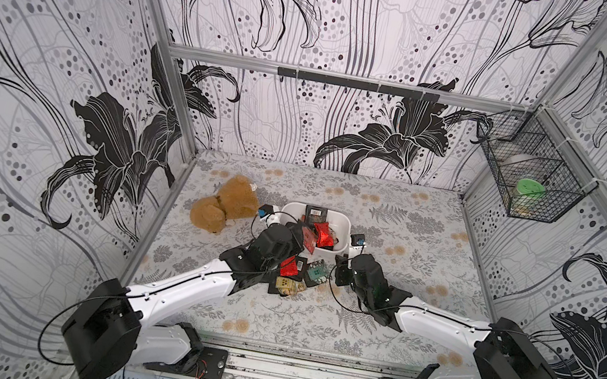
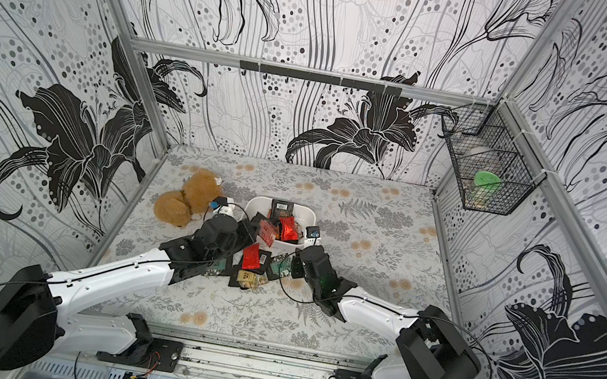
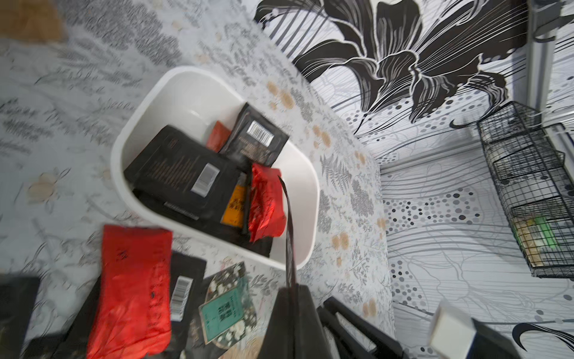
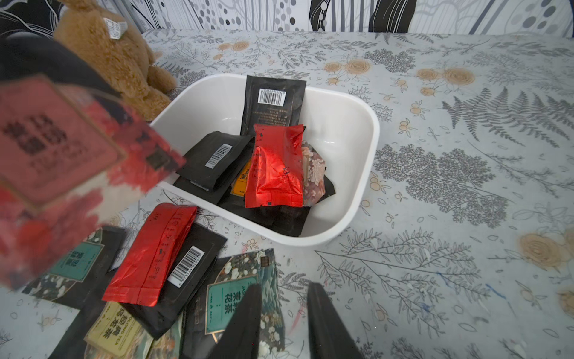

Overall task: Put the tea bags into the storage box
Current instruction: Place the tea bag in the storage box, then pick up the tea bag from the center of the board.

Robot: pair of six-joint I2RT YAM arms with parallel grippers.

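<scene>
The right pincer (image 4: 284,287) fills the foreground of its wrist view. Its fingers are spread with nothing between them, above a green-labelled tea bag (image 4: 228,300) in the loose pile (image 4: 149,255) on the desk (image 4: 466,124). The left pincer (image 3: 292,295) is pressed together on a red-labelled tea bag (image 4: 46,146), which hangs well above the near rim of the storage box (image 4: 371,149). The box stands mid-desk and holds several tea bags (image 4: 276,167). A brown plush toy (image 4: 108,52) sits just beside it.

If let go here, the held sachet may catch the rim and slide back onto the pile. The pile's sachets overlap, so the right pincer could lift two. The arms work close together and could collide.
</scene>
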